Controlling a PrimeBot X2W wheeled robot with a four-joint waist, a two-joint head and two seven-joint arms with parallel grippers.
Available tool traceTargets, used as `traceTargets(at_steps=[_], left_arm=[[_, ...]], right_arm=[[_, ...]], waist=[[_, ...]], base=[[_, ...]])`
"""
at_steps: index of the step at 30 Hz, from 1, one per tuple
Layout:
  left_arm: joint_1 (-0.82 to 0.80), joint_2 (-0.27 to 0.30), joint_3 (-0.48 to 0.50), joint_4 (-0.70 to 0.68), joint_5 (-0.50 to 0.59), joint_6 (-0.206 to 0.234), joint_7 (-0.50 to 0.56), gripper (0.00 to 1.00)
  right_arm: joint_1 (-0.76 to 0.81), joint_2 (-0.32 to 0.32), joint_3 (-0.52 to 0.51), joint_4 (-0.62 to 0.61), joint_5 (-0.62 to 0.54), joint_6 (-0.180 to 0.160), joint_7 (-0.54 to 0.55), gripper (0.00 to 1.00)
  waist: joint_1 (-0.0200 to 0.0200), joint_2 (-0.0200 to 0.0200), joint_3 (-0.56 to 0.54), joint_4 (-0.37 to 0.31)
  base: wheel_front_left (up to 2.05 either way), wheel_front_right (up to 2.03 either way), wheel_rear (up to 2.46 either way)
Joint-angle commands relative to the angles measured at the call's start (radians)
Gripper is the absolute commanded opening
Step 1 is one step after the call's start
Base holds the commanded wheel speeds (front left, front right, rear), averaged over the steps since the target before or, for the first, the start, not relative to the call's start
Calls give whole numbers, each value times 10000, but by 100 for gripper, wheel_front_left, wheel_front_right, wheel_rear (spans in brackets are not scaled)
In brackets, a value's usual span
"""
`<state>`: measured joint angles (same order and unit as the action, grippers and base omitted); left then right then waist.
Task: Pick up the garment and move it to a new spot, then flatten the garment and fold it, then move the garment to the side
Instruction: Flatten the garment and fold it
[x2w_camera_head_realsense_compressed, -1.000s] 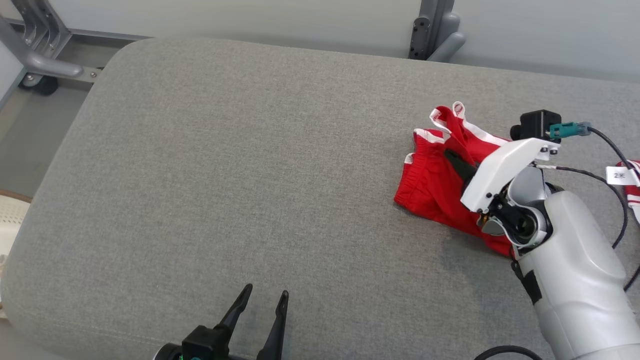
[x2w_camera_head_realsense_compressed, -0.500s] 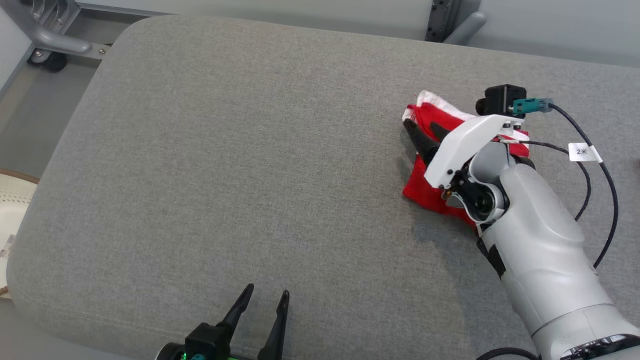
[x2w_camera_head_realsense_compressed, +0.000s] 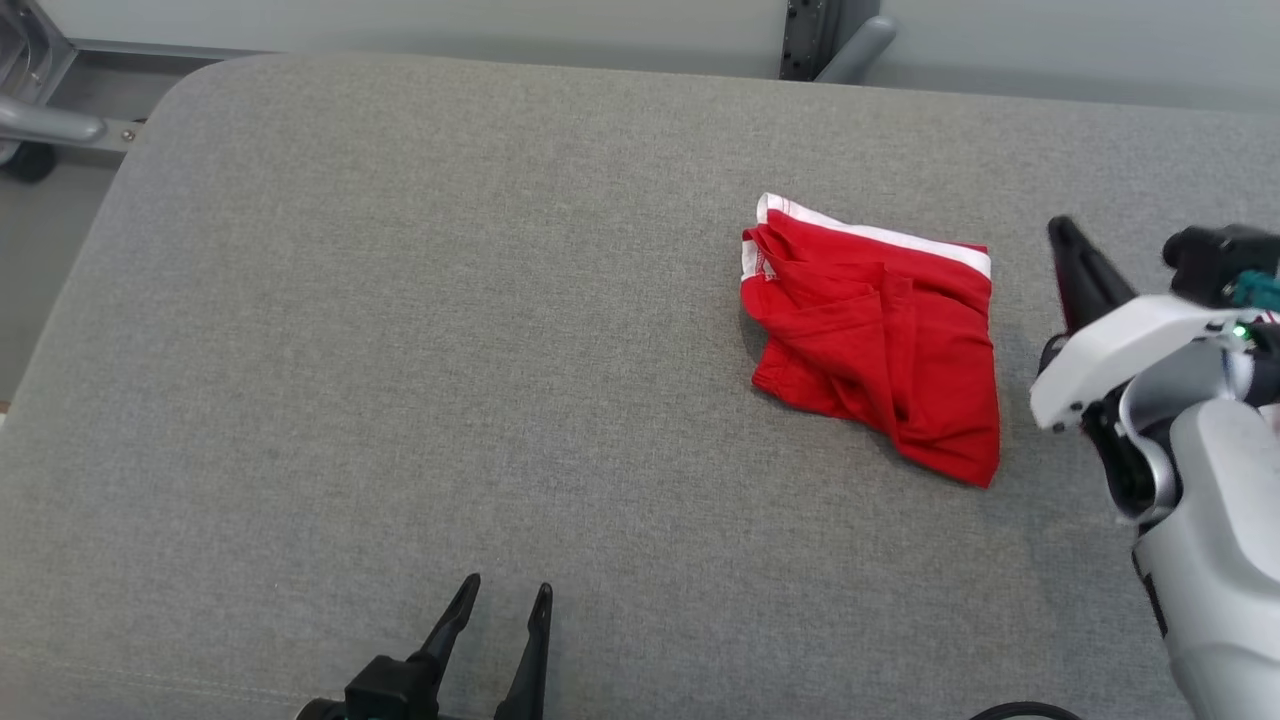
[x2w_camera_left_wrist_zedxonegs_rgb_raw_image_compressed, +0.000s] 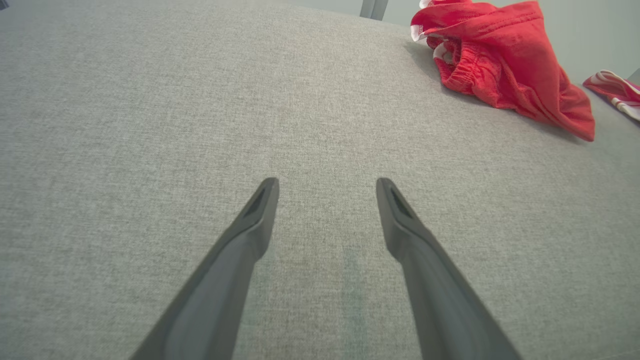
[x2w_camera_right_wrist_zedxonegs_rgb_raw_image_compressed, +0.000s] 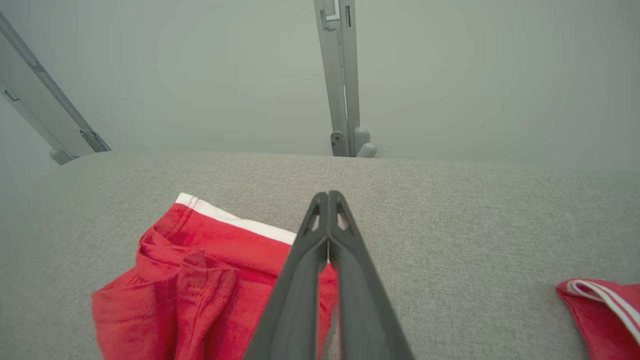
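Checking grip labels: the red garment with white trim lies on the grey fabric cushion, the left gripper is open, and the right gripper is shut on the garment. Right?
No. The right gripper is shut on nothing; the head view shows it apart from the red garment with white trim. The garment lies on the grey fabric cushion, and the left gripper is open.

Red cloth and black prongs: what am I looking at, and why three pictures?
A two-armed robot is at work. One picture looks down from a camera on its head. The other two come from cameras on its wrists, looking along each gripper's fingers. The left gripper is open and empty above the grey padded surface. The right gripper is shut and holds nothing, beside the red garment, which lies roughly folded on that surface. A second red-and-white cloth lies farther to the right.
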<state>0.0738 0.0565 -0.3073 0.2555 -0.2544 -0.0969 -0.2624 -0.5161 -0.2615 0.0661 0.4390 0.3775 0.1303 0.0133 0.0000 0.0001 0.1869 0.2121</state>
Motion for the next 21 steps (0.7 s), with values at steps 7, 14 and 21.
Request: traceTargets(at_steps=[7,14,21], left_arm=[[-345,-34,-109,3,49,-120,-28,100],[-402,-45,59,85,55,-142,-28,100],[-73,-53,187,31,-113,0,-28,100]], right_arm=[[152,432,238,1199,-404,-3,-1526,0],[-351,778,1024,2856,-1036,-3,-2556,0],[-14,1107,2288,2915,-1176,-3,-2794,0]], waist=[[0,-1,598,74],[0,-1,675,388],[0,-1,416,288]], base=[[0,0,0],[0,0,0],[0,0,0]])
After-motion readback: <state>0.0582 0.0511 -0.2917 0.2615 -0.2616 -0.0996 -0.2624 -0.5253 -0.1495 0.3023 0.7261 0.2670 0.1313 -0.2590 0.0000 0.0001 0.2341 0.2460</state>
